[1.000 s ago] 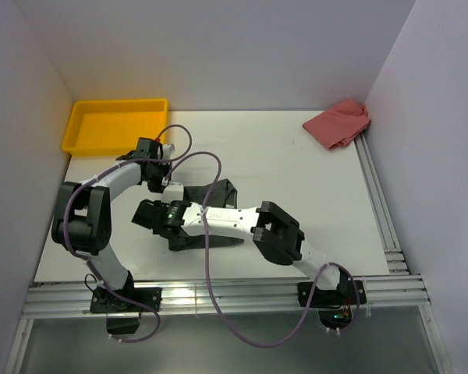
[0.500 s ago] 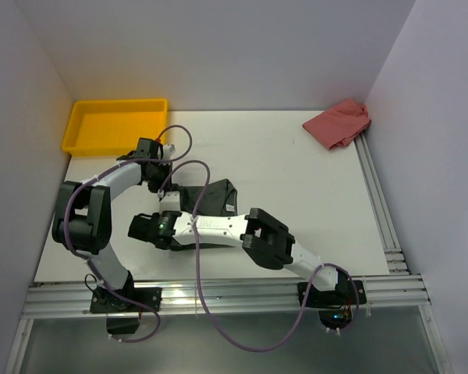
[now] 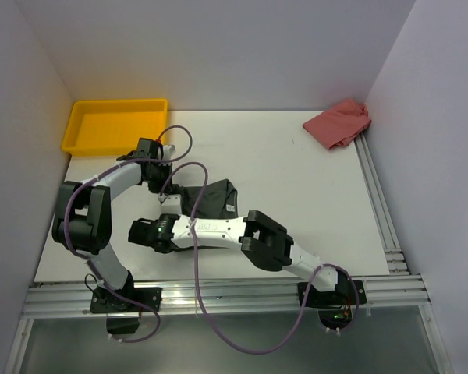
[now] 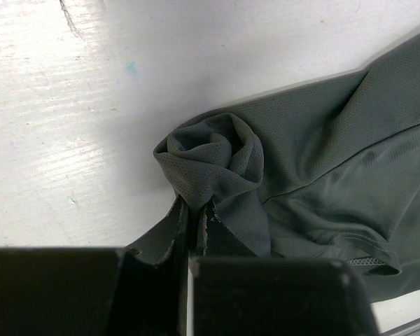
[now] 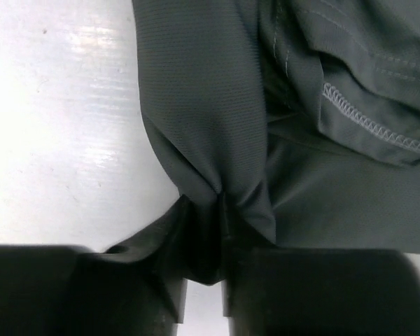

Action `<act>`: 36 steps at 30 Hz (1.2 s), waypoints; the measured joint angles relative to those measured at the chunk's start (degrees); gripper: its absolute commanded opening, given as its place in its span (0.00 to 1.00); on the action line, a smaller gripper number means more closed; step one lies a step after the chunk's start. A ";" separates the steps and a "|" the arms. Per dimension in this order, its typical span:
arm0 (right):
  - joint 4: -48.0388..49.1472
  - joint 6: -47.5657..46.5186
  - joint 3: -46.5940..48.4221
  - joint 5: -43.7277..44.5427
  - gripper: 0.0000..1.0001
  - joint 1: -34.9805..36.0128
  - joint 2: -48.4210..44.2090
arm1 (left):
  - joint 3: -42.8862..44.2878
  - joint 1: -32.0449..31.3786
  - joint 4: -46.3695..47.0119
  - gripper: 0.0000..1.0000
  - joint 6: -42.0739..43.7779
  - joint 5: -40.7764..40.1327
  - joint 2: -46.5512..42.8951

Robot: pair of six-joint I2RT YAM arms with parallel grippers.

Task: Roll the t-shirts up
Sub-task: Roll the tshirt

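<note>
As the overhead camera is showing it, scene: a dark charcoal-grey soft knit t-shirt (image 3: 212, 196) is lying bunched on the white flat table (image 3: 296, 195), left of centre, between the two arm tips.
Left gripper, overhead: the left gripper (image 3: 168, 189) is pointing down at the t-shirt's left edge; how its jaws stand is not showing from here.
Right gripper, overhead: the right gripper (image 3: 140, 232) is reaching across to the near-left side of the t-shirt, low over the table.
Surroundings: a yellow rectangular plastic tray (image 3: 113, 125) is sitting at the far left corner; a pinkish-red crumpled cloth (image 3: 339, 123) is lying at the far right corner, well apart from the t-shirt.
Left wrist, grip: the left gripper (image 4: 194, 210) is pinching fabric, fingers nearly touching, just below a small coiled end (image 4: 217, 150) of the t-shirt (image 4: 322, 154).
Left wrist, cloth: the rest is spreading rightward in loose folds on the table (image 4: 70, 140).
Right wrist, grip: the right gripper (image 5: 206, 210) is clamping narrowly on a gathered fold of the t-shirt (image 5: 196, 105); creases are fanning up from the pinch.
Right wrist, cloth: a stitched hem (image 5: 378, 133) is lying at upper right; bare table (image 5: 56, 126) is showing to the left.
</note>
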 measured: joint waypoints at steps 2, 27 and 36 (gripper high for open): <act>1.60 0.20 -1.60 -0.07 0.09 0.00 -0.96 | 0.00 0.00 0.00 0.15 0.07 0.22 0.00; 89.37 13.22 -69.37 -26.05 0.05 -10.27 -26.80 | -0.52 2.95 0.96 0.71 0.63 9.92 -3.93; 121.70 24.79 -75.28 -33.99 0.05 -12.46 -14.80 | -0.52 2.95 0.98 0.64 0.63 11.04 -2.73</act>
